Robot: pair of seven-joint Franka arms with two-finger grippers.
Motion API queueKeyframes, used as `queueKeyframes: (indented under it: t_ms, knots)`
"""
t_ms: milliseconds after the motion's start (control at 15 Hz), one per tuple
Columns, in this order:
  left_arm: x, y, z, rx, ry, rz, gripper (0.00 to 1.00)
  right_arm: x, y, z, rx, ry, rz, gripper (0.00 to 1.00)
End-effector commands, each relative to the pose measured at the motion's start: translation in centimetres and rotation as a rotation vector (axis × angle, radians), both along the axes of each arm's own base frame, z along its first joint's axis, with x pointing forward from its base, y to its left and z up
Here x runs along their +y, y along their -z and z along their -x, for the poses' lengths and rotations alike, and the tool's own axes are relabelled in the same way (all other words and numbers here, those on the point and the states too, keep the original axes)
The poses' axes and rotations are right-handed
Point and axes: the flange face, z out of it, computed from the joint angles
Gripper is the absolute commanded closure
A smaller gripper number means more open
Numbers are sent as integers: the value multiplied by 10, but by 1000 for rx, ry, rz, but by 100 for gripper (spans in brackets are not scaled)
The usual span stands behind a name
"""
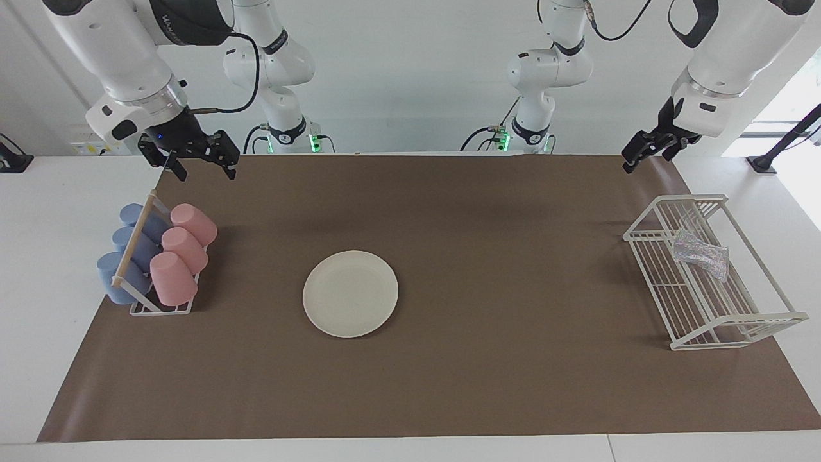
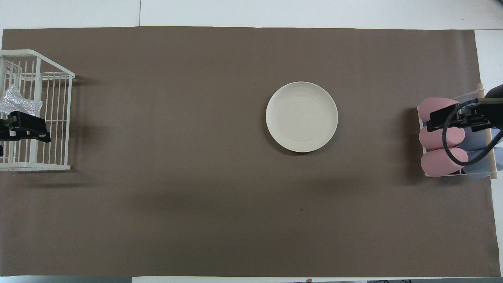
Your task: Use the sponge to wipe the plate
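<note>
The cream-white plate (image 1: 350, 293) (image 2: 301, 116) lies flat on the brown mat near the table's middle, with nothing on it. The silvery, wrinkly sponge (image 1: 699, 253) (image 2: 17, 103) lies inside the white wire rack (image 1: 737, 333) (image 2: 59, 118) at the left arm's end of the table. My left gripper (image 1: 644, 157) (image 2: 23, 126) hangs open and empty, raised in the air by the rack's robot-side end and clear of the sponge. My right gripper (image 1: 200, 168) (image 2: 452, 120) waits open and empty above the cup rack.
A cup rack (image 1: 157, 308) (image 2: 487, 129) with a wooden rail holds pink cups (image 1: 183, 247) and blue cups (image 1: 125, 253) at the right arm's end. The brown mat (image 1: 513, 385) covers most of the table.
</note>
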Motion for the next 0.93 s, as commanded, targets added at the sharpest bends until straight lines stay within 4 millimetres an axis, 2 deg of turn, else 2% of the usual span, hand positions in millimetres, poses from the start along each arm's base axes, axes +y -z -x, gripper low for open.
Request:
queueKeyframes:
  t_ms: [0, 200, 267, 400, 533, 867]
  knots:
    - [6, 7, 9, -12, 13, 51, 0, -3, -2, 5, 7, -15, 14, 0]
    - [7, 2, -16, -53, 17, 53, 0, -3, -2, 5, 7, -15, 14, 0]
    - [5, -8, -18, -73, 21, 53, 0, -3, -2, 5, 7, -15, 14, 0]
    - [1, -17, -15, -52, 34, 42, 0, -3, -2, 5, 7, -15, 14, 0]
    - [-1, -11, -11, -27, 48, 43, 0, -3, -3, 5, 6, -15, 14, 0]
    - [-5, -13, -12, -33, 54, 43, 0, -3, -2, 5, 7, -15, 14, 0]
